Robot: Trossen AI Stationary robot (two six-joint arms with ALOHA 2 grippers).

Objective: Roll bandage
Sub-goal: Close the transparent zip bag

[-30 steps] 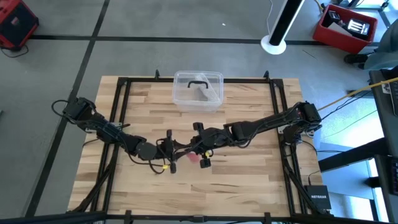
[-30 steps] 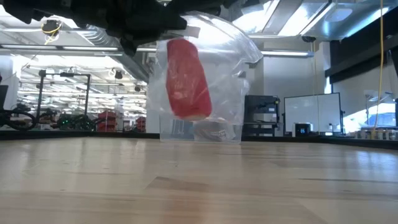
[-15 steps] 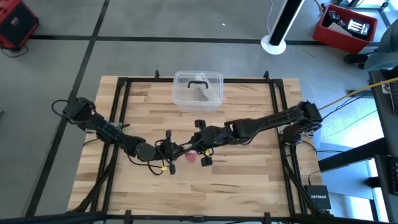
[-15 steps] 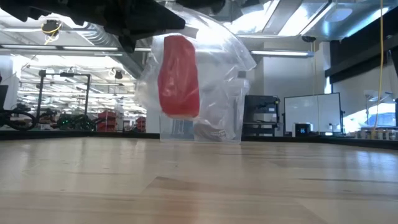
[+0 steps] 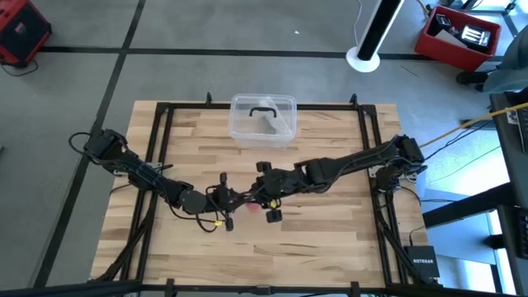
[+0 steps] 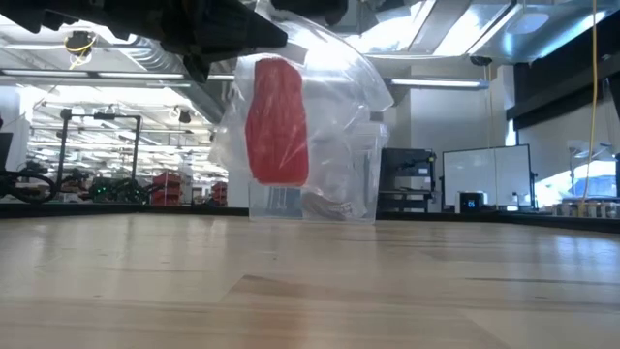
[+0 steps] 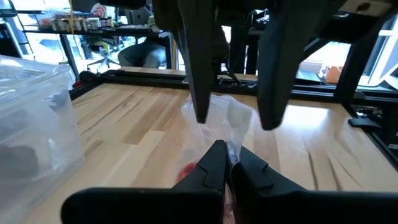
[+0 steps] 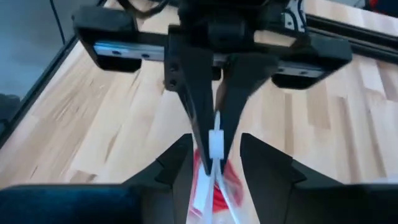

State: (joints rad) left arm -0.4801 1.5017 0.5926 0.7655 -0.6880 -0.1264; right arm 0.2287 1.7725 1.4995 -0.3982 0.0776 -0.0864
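Red fabric shows at the centre of the wooden slat table (image 5: pixel 330 239) in the high view: the red bandage roll (image 5: pixel 250 205) sits between the two grippers, mostly covered by them. The left gripper (image 5: pixel 234 200) reaches in from the left side, the right gripper (image 5: pixel 257 196) from the right, and the two meet over the roll. The clear plastic box with black handle (image 5: pixel 262 120) stands at the far edge of the table, well apart from both grippers.

Low view: the bandage roll (image 6: pixel 277 121) hangs upright above the tabletop, clear of the wood, inside a clear plastic bag (image 6: pixel 339 107). Dark gripper parts hold the bag from above. The clear box stands behind the bag.

Left wrist view: the left gripper (image 7: pixel 229 163) has its fingers pressed together on a fold of the clear bag (image 7: pixel 233 118), with a red patch of the bandage (image 7: pixel 186 169) just beside the fingertips. The right gripper's two fingers (image 7: pixel 199 68) hang spread apart, one on either side of the bag.

Right wrist view: the right gripper (image 8: pixel 214 163) stands spread on either side of the bag's neck, and whether its fingers touch the bag cannot be told. The left gripper (image 8: pixel 212 134) pinches the plastic between them. The bandage (image 8: pixel 219 186) shows red below that pinch.
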